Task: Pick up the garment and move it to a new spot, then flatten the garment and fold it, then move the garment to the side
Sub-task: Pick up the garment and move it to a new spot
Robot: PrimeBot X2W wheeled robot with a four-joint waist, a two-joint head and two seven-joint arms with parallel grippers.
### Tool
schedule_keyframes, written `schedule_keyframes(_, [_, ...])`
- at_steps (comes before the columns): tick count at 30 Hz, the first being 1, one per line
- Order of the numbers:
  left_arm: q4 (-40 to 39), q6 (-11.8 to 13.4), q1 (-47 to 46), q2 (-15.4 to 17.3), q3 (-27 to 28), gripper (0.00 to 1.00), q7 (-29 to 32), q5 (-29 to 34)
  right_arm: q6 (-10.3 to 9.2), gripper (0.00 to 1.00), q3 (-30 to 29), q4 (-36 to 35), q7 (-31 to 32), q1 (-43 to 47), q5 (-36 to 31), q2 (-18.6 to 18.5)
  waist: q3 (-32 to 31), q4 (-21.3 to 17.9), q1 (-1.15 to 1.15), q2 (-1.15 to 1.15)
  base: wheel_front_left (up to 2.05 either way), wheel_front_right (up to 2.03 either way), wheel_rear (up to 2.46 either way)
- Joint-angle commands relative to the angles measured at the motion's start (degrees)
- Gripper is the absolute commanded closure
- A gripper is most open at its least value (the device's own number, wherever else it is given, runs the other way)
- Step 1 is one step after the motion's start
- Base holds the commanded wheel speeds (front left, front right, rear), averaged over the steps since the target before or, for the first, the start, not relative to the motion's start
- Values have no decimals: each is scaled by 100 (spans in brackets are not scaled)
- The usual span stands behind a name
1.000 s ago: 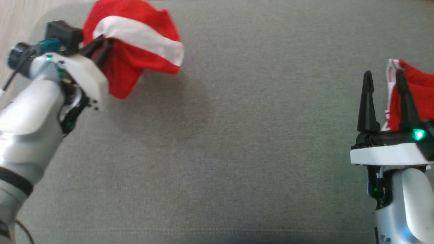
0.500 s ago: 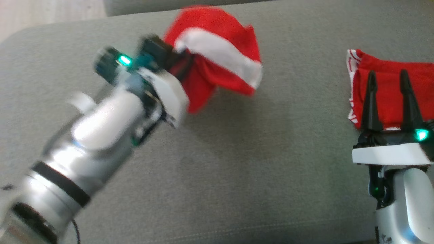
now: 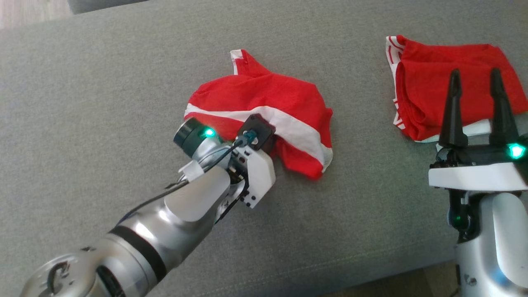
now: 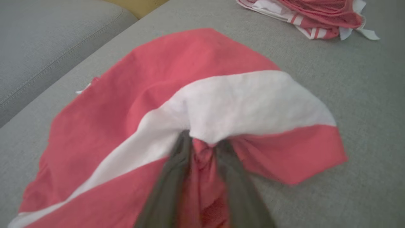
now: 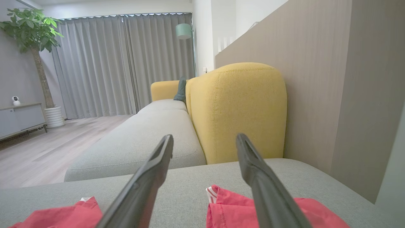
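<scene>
Jaws of left gripper (image 4: 204, 142) narrow, pinching a bunch of garment (image 3: 268, 93) cloth. Garment red with white band, crumpled on sofa (image 3: 103, 103) seat, mid-frame in head view. Right gripper (image 3: 474, 78) jaws wide, empty, above folded red cloth (image 3: 425, 70) at far right.

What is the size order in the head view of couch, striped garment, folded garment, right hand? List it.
1. couch
2. striped garment and folded garment, about alike
3. right hand, though nearest the camera
</scene>
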Motion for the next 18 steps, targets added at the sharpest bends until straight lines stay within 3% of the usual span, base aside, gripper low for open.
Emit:
schedule_keyframes(1, [-18,-14,-120,-23,145,0,-119,8,-5,0,125,-188,-35,-173,-11,-22,-24,-1,0,0,0,0,0])
schedule_keyframes(11, [182,-67,95,-133,442,0,-708,-364,-5,0,1,-54,-35,-37,-165,-22,-421,271,0,0,0,0,0])
schedule_keyframes(14, [102,-38,124,-64,590,0,-811,-454,-5,0,-34,-37,-35,4,-194,-22,-531,356,0,0,0,0,0])
schedule_keyframes(18, [-217,83,196,257,954,0,-942,-609,-5,0,-101,-14,-34,97,-230,-22,-723,552,0,0,0,0,0])
